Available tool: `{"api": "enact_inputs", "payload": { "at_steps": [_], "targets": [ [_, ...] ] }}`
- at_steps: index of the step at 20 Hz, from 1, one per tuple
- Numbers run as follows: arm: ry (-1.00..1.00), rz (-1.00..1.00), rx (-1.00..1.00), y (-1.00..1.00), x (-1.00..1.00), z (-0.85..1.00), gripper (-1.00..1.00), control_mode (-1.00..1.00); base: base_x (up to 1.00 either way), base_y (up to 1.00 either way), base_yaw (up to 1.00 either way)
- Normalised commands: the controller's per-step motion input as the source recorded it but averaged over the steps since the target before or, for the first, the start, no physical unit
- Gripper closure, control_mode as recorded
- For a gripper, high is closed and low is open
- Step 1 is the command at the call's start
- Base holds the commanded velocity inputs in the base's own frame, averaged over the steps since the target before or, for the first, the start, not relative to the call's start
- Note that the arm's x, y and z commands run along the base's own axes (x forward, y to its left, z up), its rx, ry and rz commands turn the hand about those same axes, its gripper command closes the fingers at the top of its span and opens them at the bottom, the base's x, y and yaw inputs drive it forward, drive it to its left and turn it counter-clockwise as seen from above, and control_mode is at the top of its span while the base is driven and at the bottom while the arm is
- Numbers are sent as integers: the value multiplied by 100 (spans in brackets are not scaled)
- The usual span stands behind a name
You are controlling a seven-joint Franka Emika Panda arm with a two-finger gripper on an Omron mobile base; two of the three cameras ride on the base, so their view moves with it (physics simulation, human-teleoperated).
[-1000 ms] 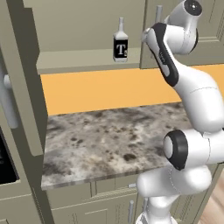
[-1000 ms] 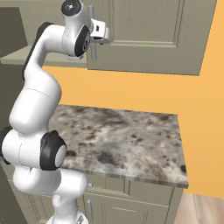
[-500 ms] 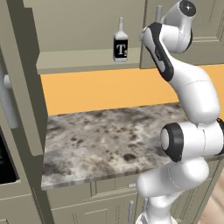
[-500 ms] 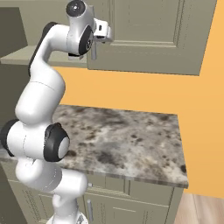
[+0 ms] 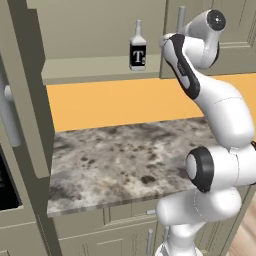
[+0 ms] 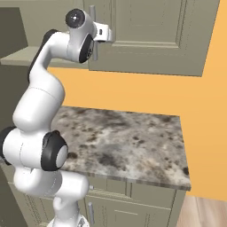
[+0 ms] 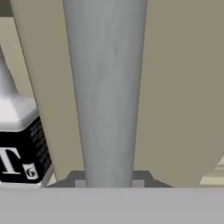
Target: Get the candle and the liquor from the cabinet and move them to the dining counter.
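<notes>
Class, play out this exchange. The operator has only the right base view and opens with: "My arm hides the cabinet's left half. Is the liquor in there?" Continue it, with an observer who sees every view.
Observer: Yes. In the left base view the liquor stands upright on the open shelf of the cabinet, just left of the arm.
Operator: Is the door on that side open?
Observer: Yes. That door stands open, angled out toward the camera at the left.
Operator: What is the end effector facing?
Observer: In the hand view a grey bar handle runs straight up the middle, very close, with the liquor's black label at the left edge.
</notes>
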Motion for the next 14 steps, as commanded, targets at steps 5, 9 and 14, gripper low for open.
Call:
{"api": "enact_inputs", "payload": {
  "at_steps": [5, 9, 14],
  "targets": [
    [-14, 0, 1, 0, -3, 1, 100, -100, 0, 0, 0],
    [-12, 0, 3, 0, -19, 15, 100, -100, 0, 0, 0],
    [-12, 0, 4, 0, -38, 20, 100, -100, 0, 0, 0]
  ]
}}
